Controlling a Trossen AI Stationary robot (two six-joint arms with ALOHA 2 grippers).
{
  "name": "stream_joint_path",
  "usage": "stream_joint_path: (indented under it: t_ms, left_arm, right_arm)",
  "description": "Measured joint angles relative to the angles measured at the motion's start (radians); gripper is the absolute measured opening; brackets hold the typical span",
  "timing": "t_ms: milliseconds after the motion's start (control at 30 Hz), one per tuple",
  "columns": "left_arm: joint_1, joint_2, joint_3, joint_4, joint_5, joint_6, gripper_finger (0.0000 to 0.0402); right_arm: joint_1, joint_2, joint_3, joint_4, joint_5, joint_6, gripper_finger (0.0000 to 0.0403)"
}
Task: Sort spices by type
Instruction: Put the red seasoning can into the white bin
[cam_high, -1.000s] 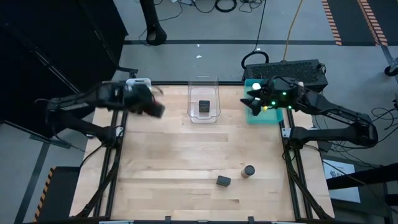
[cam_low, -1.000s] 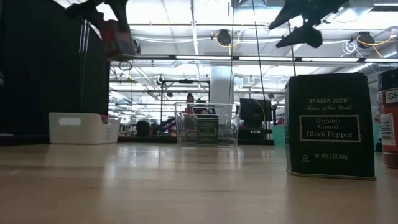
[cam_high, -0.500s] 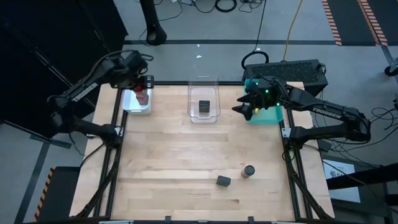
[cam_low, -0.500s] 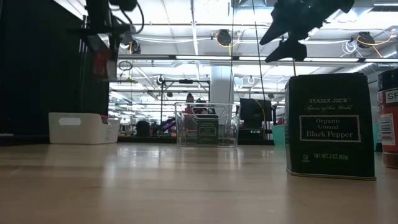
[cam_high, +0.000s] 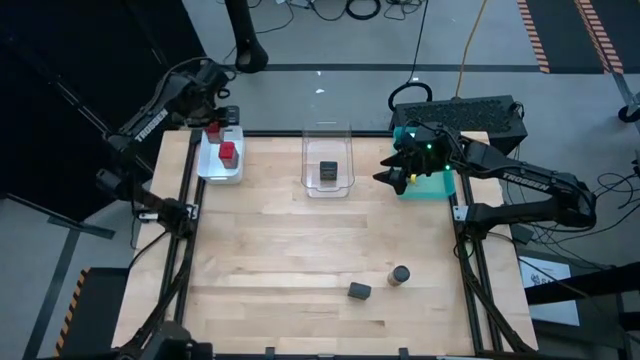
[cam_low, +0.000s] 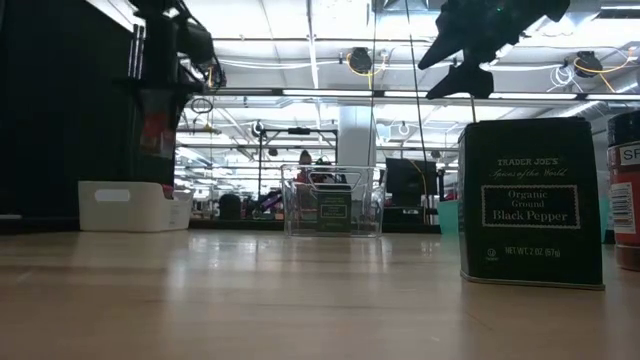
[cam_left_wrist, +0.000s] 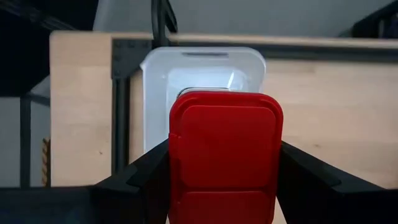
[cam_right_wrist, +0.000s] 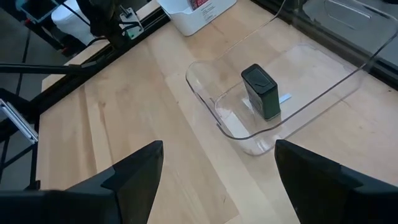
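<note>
High view: my left gripper (cam_high: 214, 128) hangs over the white tray (cam_high: 220, 172) at the table's far left corner, fingers clamped on a red tin (cam_left_wrist: 225, 155). A second red tin (cam_high: 228, 154) sits inside that tray. My right gripper (cam_high: 393, 177) hovers between the clear tray (cam_high: 329, 187) and the teal tray (cam_high: 432, 187), fingers spread apart, holding nothing. One dark tin (cam_right_wrist: 261, 91) stands in the clear tray. Near the front edge, another dark tin (cam_high: 360, 291) and a capped jar (cam_high: 400, 275) stand just beside each other on the table (cam_high: 300, 250).
</note>
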Motion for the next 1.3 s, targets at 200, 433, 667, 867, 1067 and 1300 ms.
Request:
stream_joint_path:
  t_ms: [200,433,667,867,1067,1300]
  left_arm:
    - [0.005,0.057,-0.001,-0.02,-0.02,-0.039,0.0224]
    - [0.001,0.106,-0.001,-0.011,-0.105,-0.09,0.0224]
    - [-0.024,0.164,-0.001,-0.044,-0.201,-0.157,0.0224]
    - [-0.025,0.174,-0.046,-0.043,-0.187,-0.153,0.0224]
    - [-0.025,0.173,-0.073,-0.01,-0.134,-0.123,0.0224]
    - [-0.032,0.172,-0.093,0.017,-0.072,-0.078,0.0224]
  right_arm:
    - [0.0,0.0,0.0,0.0,0.001,0.024,0.0293]
    - [0.0,0.0,0.0,0.001,0.004,0.028,0.0293]
    - [0.0,0.0,0.0,0.0,0.007,0.028,0.0293]
    - [0.0,0.0,0.0,0.001,0.034,0.024,0.0293]
    - [0.0,0.0,0.0,0.001,0.043,0.019,0.0293]
    - [0.0,0.0,0.0,0.001,0.058,0.018,0.0293]
